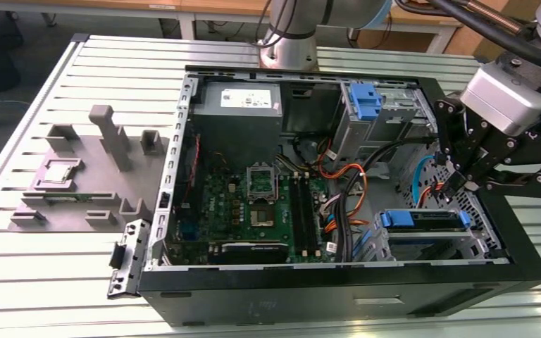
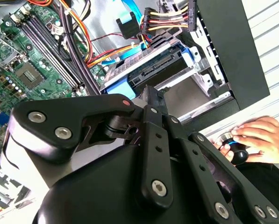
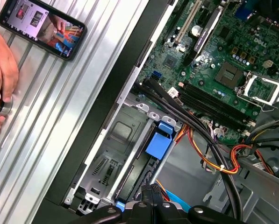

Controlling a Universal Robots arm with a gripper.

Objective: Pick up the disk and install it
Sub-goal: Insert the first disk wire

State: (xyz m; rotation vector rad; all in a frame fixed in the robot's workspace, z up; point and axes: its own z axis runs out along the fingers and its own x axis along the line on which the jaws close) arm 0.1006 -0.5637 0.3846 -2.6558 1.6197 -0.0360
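The disk, a grey drive in a blue carrier, lies flat in the metal drive cage at the case's corner, on the exterior view's right. In the second wrist view the disk shows its connector edge, and in the first wrist view the carrier's blue tab sticks up from the cage. My gripper hangs just above the cage with its fingers shut on nothing. Its tip points down at the disk and stands apart from it. The gripper shows in the first wrist view too.
The open black computer case holds a motherboard and loose cables. A power plug and a blue data plug dangle near the disk. A lone blue bracket sits in the far bay. A person's hand and a phone rest beside the case.
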